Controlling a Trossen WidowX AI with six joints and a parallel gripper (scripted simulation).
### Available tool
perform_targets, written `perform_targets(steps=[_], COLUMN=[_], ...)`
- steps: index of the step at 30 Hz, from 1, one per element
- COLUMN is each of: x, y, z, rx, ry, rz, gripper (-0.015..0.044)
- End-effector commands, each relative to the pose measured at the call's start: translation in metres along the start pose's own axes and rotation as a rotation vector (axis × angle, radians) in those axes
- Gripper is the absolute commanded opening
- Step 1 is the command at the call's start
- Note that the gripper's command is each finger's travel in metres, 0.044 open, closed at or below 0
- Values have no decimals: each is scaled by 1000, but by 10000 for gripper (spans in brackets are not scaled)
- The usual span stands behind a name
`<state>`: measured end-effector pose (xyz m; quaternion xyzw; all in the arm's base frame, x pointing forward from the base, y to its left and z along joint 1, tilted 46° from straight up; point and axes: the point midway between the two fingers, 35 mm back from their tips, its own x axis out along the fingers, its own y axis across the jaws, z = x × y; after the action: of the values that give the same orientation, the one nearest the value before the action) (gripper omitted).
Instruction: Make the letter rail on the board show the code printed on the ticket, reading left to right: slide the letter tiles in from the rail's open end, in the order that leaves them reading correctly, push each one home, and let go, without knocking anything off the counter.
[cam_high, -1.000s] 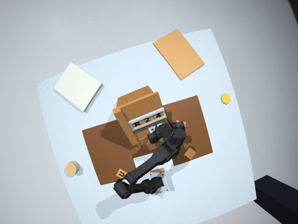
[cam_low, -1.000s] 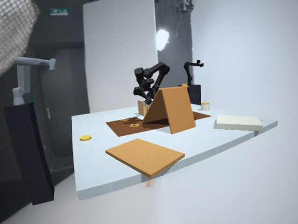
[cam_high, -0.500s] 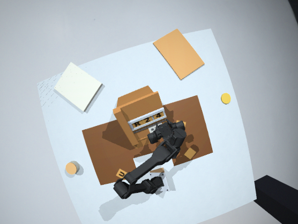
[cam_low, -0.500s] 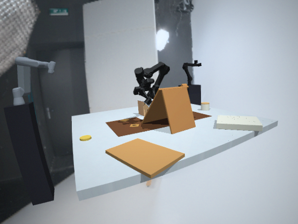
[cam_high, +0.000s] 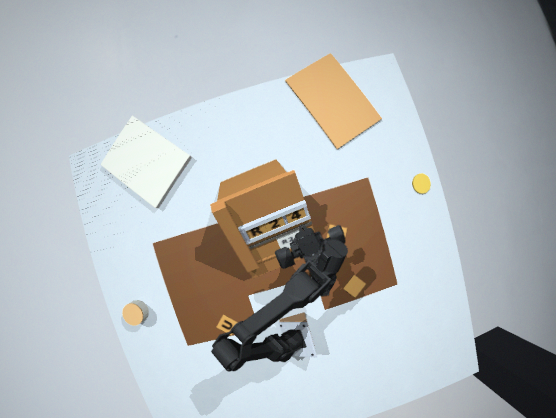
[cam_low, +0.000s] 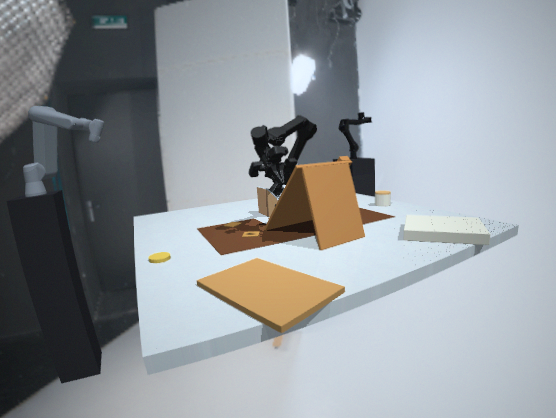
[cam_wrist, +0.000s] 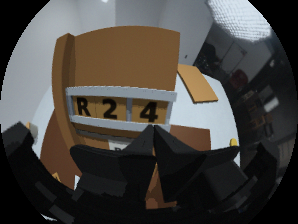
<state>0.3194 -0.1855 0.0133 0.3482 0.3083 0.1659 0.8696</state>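
The letter rail (cam_high: 272, 216) (cam_wrist: 122, 92) on the sloped board (cam_wrist: 125, 55) (cam_low: 332, 205) holds three tiles. From left to right they are the R tile (cam_wrist: 83, 107), the 2 tile (cam_wrist: 110, 109) and the 4 tile (cam_wrist: 148, 111). A narrow grey gap shows between the 2 and the 4; R and 2 sit close together. The ticket (cam_high: 286, 242) below the rail is mostly hidden by my gripper. My gripper (cam_wrist: 152, 128) is shut and empty, its tips just below the 4 in the wrist view. The U tile (cam_high: 226, 324) lies loose at the brown mat's near left.
On the brown mat (cam_high: 180, 280) lie a blank-looking tile (cam_high: 354, 286) and another tile (cam_low: 251, 234), partly hidden by the gripper in the top view. Farther out are an orange panel (cam_high: 334, 100), a pale block (cam_high: 146, 162), a yellow disc (cam_high: 421, 183) and a round jar (cam_high: 133, 314).
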Motion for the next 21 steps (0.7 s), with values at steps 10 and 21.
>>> perform_targets(steps=[10,21], x=[12,20], y=[-21,-36], z=[18,31], rx=[33,9], ry=[186,538], rz=[-46,-48], gripper=[0,0])
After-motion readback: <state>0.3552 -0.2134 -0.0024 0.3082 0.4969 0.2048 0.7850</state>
